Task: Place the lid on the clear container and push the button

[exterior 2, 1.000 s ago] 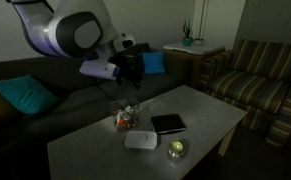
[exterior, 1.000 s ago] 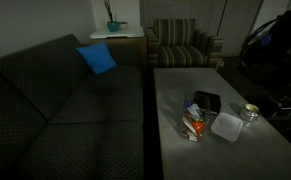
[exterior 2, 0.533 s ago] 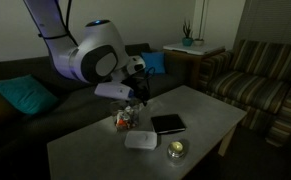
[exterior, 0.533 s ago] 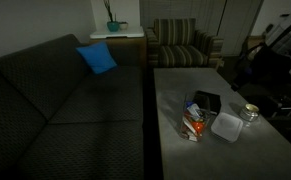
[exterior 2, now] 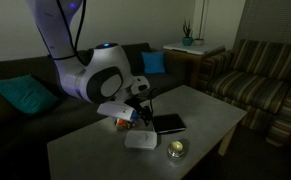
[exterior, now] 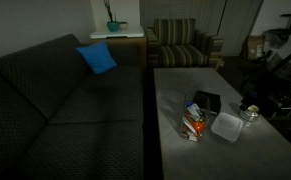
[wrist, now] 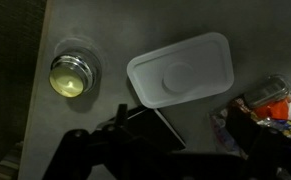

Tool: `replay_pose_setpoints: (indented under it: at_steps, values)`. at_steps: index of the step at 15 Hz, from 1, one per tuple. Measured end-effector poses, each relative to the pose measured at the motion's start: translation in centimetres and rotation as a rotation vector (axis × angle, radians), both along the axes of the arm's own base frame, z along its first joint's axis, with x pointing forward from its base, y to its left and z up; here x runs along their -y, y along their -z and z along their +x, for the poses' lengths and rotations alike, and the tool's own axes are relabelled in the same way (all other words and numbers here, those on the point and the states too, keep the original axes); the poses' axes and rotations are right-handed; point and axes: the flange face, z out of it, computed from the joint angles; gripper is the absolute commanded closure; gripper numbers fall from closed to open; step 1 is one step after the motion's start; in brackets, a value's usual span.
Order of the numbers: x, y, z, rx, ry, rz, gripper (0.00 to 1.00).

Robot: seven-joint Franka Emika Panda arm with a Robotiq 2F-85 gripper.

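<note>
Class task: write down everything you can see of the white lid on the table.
The lid looks like pale white plastic, a rounded rectangle with a raised rim and a round button in its centre. It lies flat on the grey table, beside the clear container and not on it.

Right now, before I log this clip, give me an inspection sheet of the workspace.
Surface: grey table, dimly lit.
Job's things: lid lies flat on the table, not on the clear container, which stands upright beside it.
Clutter: black box; small glass jar near the lid.
Grippers: pincer above the items, touching none of them; it is fully open.
Cables: black ones along the robot's arm.
Surroundings: dark sofa, blue cushion, striped armchair.
</note>
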Motion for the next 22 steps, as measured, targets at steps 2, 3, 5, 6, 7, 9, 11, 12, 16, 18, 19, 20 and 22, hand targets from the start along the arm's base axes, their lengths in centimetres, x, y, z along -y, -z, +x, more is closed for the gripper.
replay_pose_setpoints:
  at_steps: [2,3,5,6,7,9,11,12,16,18,19,20,22]
  values:
    - [-0.1,0.0,0.0,0.002,-0.001,0.0,0.0]
    - [-0.1,-0.1,0.1,0.003,-0.001,0.0,0.0]
    - [-0.1,-0.1,0.2,0.006,-0.002,0.001,0.0]
    - [-0.1,-0.1,0.2,0.006,-0.002,0.001,0.0]
    - [-0.1,-0.1,0.2,0.006,-0.002,0.001,0.0]
    - [-0.2,-0.2,0.3,0.017,-0.011,0.002,0.0]
    - [-0.8,-0.4,0.4,0.044,-0.047,0.008,0.0]
    - [-1.2,-0.4,0.3,0.055,-0.068,0.011,0.0]
    - [-2.5,0.4,0.2,0.07,-0.134,0.037,0.0]
    - [-2.8,1.2,0.2,0.072,-0.164,0.047,0.0]
    - [-2.9,1.7,0.2,0.073,-0.179,0.05,0.0]
    - [-2.9,2.1,0.1,0.076,-0.195,0.052,0.0]
    - [-3.0,3.3,0.0,0.078,-0.229,0.053,0.0]
